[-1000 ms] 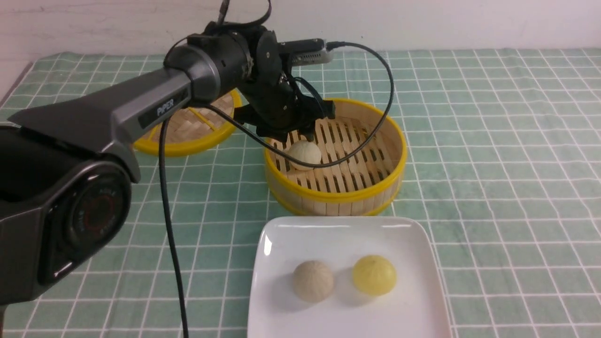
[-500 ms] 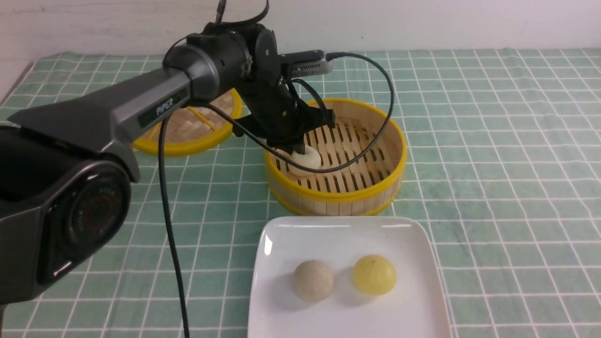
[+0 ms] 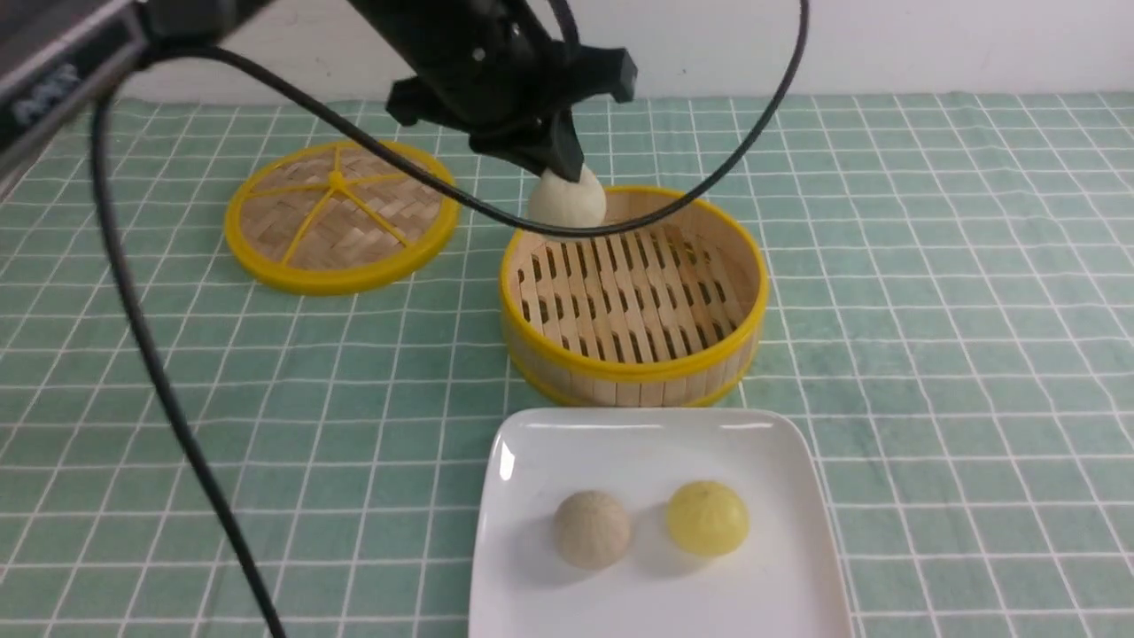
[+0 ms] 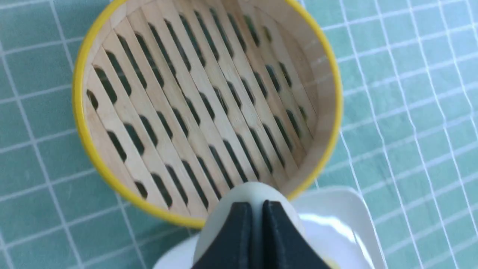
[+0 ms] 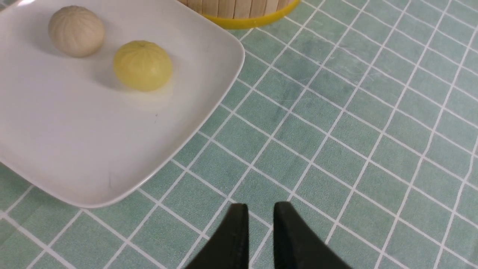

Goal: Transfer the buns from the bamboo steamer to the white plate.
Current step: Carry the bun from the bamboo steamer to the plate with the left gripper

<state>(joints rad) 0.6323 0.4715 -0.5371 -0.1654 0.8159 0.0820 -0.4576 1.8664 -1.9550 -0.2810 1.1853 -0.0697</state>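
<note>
Front view shows the left gripper (image 3: 567,173) clamped on a cream bun (image 3: 568,206), holding it in the air above the far rim of the bamboo steamer (image 3: 633,377). The steamer's slatted floor lies bare below the gripper and toward the robot. In the left wrist view the dark fingers (image 4: 239,231) pinch the top of that bun, with the steamer's floor spread out beyond it. Farther toward the robot from the gripper, the white plate (image 3: 620,443) sits just beside the steamer on the green checked counter (image 3: 930,266). It carries a beige bun (image 3: 592,529) and a yellow bun (image 3: 707,518) side by side, close but apart. To the gripper's left lies the flat woven lid (image 3: 341,213). The right gripper (image 5: 260,215) shows only in the right wrist view, above the counter beside the plate's corner, its jaws drawn nearly together on nothing.
</note>
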